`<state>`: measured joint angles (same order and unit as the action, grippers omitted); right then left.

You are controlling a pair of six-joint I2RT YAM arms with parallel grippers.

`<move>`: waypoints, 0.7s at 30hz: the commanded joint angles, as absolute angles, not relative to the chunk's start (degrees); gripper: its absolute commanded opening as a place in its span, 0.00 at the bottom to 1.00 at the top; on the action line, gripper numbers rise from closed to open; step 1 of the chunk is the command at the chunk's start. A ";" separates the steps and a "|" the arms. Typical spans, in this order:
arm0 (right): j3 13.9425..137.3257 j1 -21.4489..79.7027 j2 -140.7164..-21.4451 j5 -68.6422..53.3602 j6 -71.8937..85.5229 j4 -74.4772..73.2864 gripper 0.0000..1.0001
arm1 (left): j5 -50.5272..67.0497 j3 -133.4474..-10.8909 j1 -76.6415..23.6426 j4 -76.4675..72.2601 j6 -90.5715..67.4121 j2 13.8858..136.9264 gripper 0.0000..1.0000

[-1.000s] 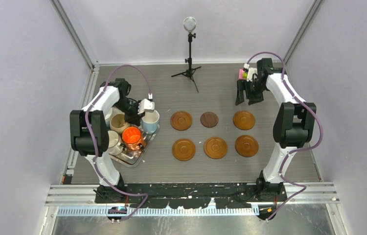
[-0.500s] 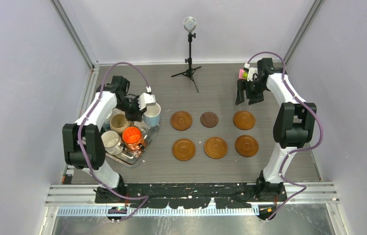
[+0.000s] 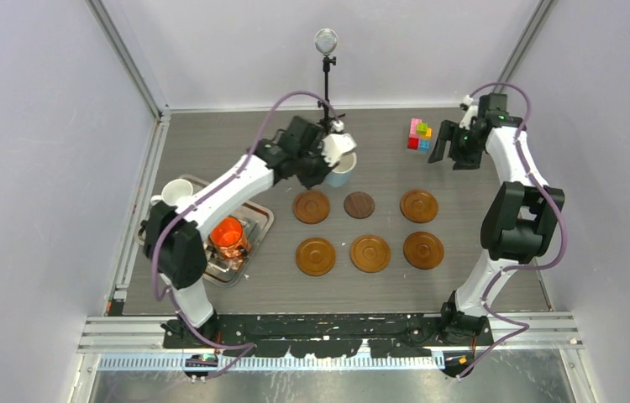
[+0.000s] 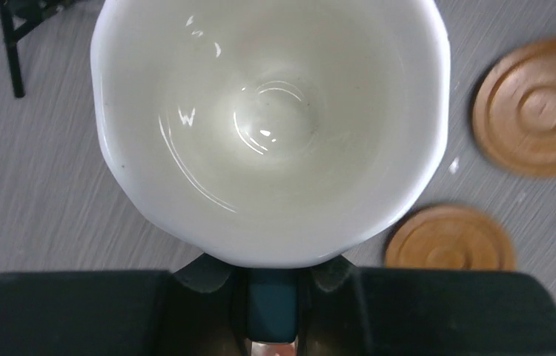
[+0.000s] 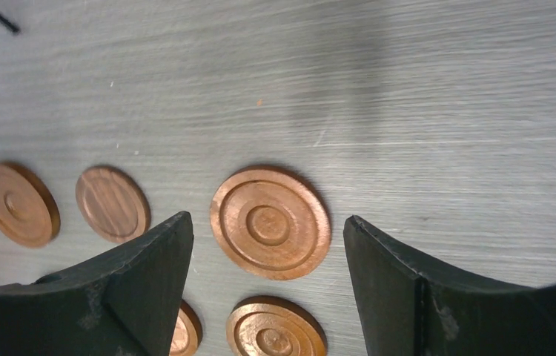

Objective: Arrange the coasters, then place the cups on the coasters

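Note:
Six coasters lie in two rows of three: mid-brown discs (image 3: pixel 312 206) (image 3: pixel 419 206) (image 3: pixel 316 256) (image 3: pixel 370 253) (image 3: pixel 423 249) and a smaller dark coaster (image 3: pixel 359 205). My left gripper (image 3: pixel 327 156) is shut on the handle (image 4: pixel 271 300) of a light blue cup (image 3: pixel 343 171), white inside (image 4: pixel 271 119). The cup hangs just behind the back-left coaster. An orange cup (image 3: pixel 228 232) and a white cup (image 3: pixel 175 193) stand at the metal tray (image 3: pixel 232 277). My right gripper (image 3: pixel 453 153) is open and empty at the back right, with a coaster (image 5: pixel 297 222) showing between its fingers.
A small tripod stand (image 3: pixel 326 84) rises at the back centre, close behind the held cup. Coloured blocks (image 3: pixel 419 134) sit at the back right, just left of the right gripper. Grey walls and metal rails enclose the table.
My left arm has lifted the light blue cup off the tray and swung it right and back, towards the coasters. The right gripper has drawn back to the right, uncovering the coloured blocks.

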<state>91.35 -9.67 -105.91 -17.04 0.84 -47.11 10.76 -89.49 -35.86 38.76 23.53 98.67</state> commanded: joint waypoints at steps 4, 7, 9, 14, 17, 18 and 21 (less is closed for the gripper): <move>89.82 -16.67 -101.03 -14.89 7.45 -43.97 0.79 | -7.15 -103.45 -50.91 25.43 7.33 110.56 0.00; 88.93 -19.62 -100.37 -15.21 8.41 -43.95 0.79 | -9.67 -111.55 -54.58 25.87 5.06 117.12 0.00; 88.42 -21.27 -99.97 -15.84 8.84 -43.97 0.79 | -9.03 -116.46 -55.69 26.13 3.50 121.29 0.00; 87.59 -23.52 -99.43 -16.92 8.13 -43.90 0.79 | -7.22 -131.19 -57.18 30.93 0.27 132.39 0.00; 86.97 -23.73 -98.78 -16.66 7.47 -42.76 0.79 | -7.21 -133.54 -57.75 29.28 -2.64 134.91 0.00; 86.86 -23.81 -98.65 -16.76 7.46 -42.57 0.79 | -7.32 -133.44 -57.99 28.23 -3.21 135.32 0.00; 86.97 -23.93 -99.08 -17.27 7.55 -42.46 0.79 | -8.21 -132.05 -59.07 24.94 -3.60 135.64 0.00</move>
<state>86.50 -23.86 -102.56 -16.05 7.70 -44.62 -5.91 -129.47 -58.17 33.58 -0.32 137.73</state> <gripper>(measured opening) 0.788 0.202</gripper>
